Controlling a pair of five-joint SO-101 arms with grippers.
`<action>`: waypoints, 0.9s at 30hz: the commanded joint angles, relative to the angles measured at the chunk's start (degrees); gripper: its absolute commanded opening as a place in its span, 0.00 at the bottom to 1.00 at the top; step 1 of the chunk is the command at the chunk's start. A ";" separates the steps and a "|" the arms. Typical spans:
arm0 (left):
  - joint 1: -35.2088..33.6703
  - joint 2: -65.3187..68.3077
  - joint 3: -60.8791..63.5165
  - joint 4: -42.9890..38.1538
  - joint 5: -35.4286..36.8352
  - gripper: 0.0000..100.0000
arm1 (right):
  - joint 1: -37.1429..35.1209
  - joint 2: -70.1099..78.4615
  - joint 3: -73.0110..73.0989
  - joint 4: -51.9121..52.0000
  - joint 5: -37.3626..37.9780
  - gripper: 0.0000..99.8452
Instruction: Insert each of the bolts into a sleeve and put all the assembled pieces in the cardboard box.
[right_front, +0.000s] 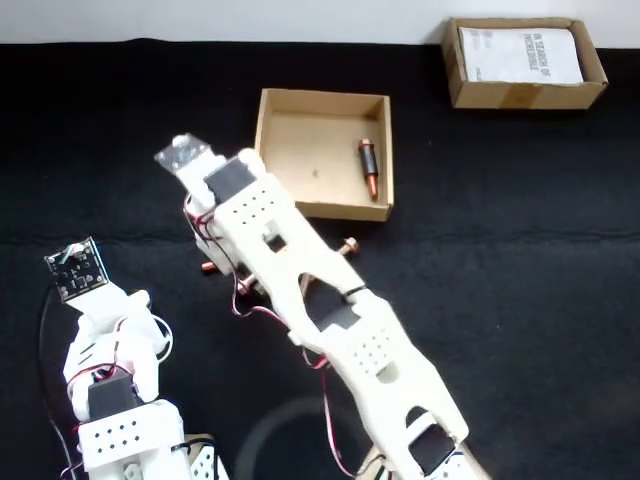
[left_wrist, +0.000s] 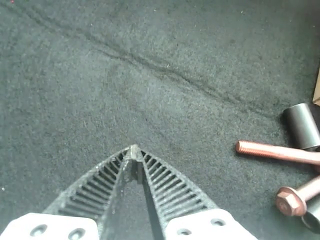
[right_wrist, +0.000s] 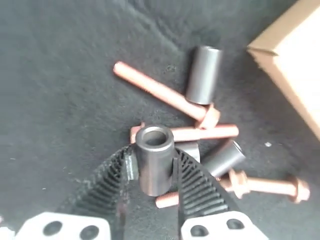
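Across the black cloth tabletop (right_front: 520, 300), my right arm (right_front: 340, 310) hides, from above, most of the loose copper-coloured bolts (right_wrist: 165, 92) just below the open brown cardboard box (right_front: 325, 95), upper centre. One sleeved bolt (right_front: 369, 167) lies inside by its right wall. My right fingers (right_wrist: 197, 185) clamp a dark grey metal sleeve (right_wrist: 155, 162), its lower end in view. My left fingers (left_wrist: 165, 180) rest together over bare cloth.

Two arms (right_front: 360, 345), two boxes (right_front: 264, 140), one assembly (right_front: 369, 167)
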 joint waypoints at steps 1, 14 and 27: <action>0.22 -0.40 1.45 1.85 -0.18 0.01 | 0.66 -13.23 3.38 0.66 -1.41 0.01; 14.20 -0.04 -7.96 20.66 -0.70 0.01 | 1.01 -57.19 40.57 0.57 -5.10 0.01; 26.77 0.84 -23.43 29.27 -3.78 0.08 | 22.46 -94.02 71.87 0.48 -5.19 0.01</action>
